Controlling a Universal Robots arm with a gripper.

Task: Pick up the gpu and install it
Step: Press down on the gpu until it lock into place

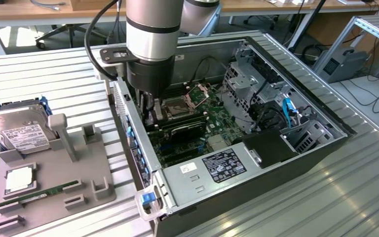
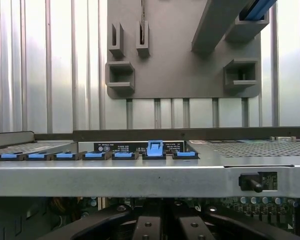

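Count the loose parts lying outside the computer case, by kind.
Hard drive: 1
Silver chip: 1
RAM stick: 1
Total: 3

Arm (image 1: 151, 34): vertical, wrist pointing straight down into the open case.
Gripper (image 1: 151, 109): inside the case, well above the board.
Fingers (image 2: 146, 227): closed together, dark, pointing downward.
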